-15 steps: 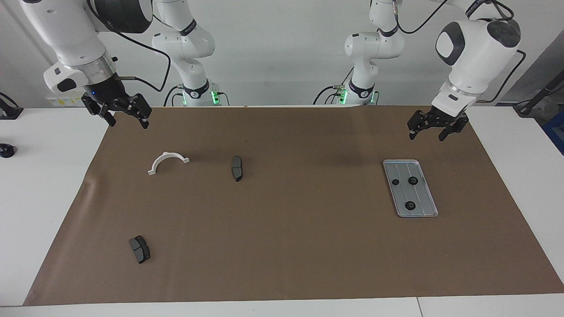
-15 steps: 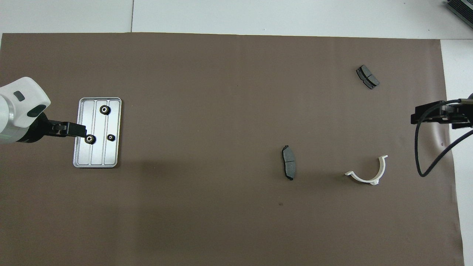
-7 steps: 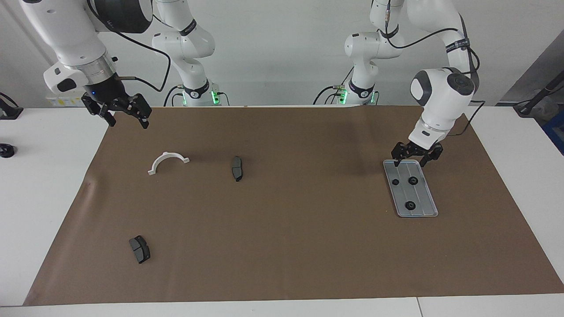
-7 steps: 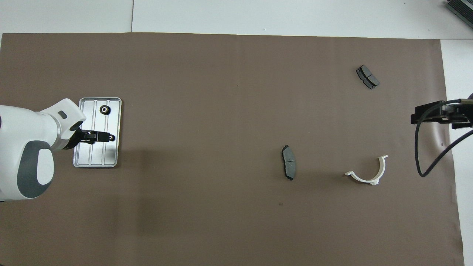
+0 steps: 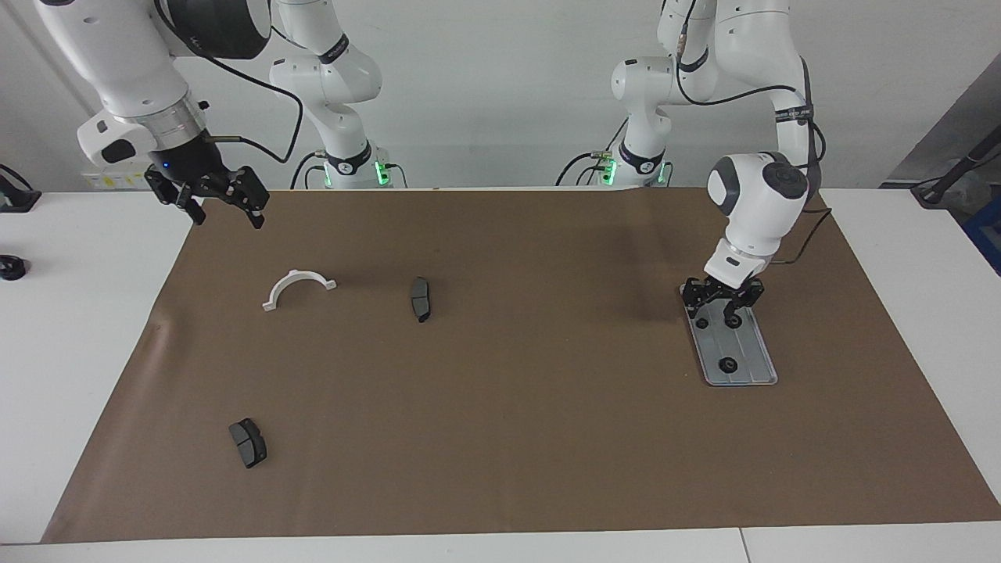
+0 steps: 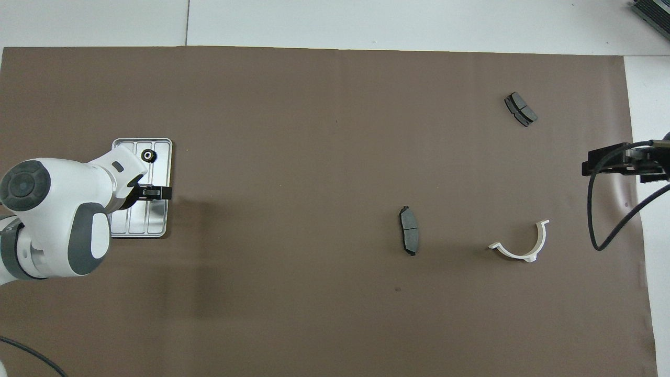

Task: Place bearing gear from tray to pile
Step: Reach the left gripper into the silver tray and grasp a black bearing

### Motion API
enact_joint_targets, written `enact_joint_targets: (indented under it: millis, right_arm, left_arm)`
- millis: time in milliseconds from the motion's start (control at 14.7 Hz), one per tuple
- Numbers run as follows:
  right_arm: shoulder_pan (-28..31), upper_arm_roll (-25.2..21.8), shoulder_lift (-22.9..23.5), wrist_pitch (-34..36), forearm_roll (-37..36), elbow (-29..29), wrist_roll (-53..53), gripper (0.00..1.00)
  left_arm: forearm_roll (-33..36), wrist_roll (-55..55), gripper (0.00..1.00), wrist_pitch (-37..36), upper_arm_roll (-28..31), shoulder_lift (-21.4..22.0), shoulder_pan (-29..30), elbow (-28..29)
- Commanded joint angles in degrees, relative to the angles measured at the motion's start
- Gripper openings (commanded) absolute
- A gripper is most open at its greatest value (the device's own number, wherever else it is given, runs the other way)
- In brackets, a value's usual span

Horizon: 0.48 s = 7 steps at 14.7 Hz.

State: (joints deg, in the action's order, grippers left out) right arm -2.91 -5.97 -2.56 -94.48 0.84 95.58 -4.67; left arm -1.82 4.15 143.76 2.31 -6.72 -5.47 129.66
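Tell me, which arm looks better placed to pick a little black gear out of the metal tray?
The left one. Its gripper is down in the tray among the gears; the right gripper waits high at the mat's other end.

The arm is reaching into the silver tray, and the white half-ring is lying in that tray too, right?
Not quite. The left gripper is down at the tray, but the white half-ring lies on the brown mat toward the right arm's end of the table, as the facing view shows.
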Motion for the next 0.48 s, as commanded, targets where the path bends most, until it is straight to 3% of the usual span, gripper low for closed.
enact_joint_targets:
  millis: [0, 409]
  right_arm:
    - [0.2, 0.2, -0.7, 1.1, 0.2, 0.2, 0.4, 1.0]
    - [0.2, 0.2, -0.7, 1.1, 0.2, 0.3, 0.4, 1.0]
  left_arm:
    - [0.5, -1.0, 0.75, 1.7, 0.5, -0.9, -0.3, 0.0]
    - [0.5, -1.0, 0.63, 1.8, 0.5, -0.9, 0.1, 0.0]
